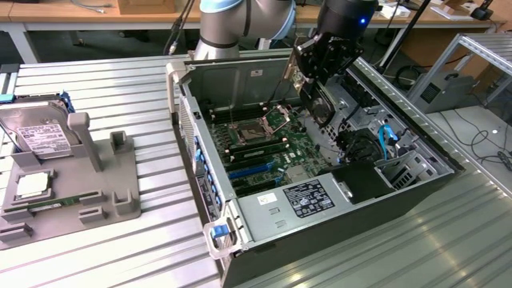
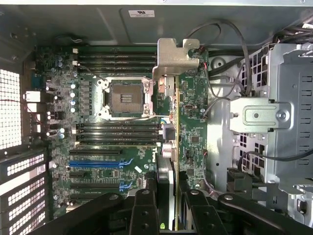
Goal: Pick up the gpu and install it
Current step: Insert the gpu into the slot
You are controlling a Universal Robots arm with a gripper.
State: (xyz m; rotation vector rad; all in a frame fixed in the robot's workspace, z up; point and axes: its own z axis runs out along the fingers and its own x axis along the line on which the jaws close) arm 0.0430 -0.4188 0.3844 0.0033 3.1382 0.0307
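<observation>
I counted one gpu [image 2: 175, 58], one open PC case [image 1: 360, 240], one motherboard [image 1: 276, 159], one hard drive [image 1: 36, 132], one memory stick [image 1: 48, 206], one square chip [image 1: 32, 185], one gray holder tray [image 1: 120, 204], one arm [image 1: 232, 24]. One tabletop [image 1: 96, 78] too.

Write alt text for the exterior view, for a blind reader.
A black robot gripper holds a thin dark gpu card with a silvery bracket over the green motherboard of an open computer case. A silver hard drive lies at the exterior view's left.

gpu [image 1: 322, 105] in tool [image 1: 313, 83], above open case [image 1: 240, 75]
</observation>
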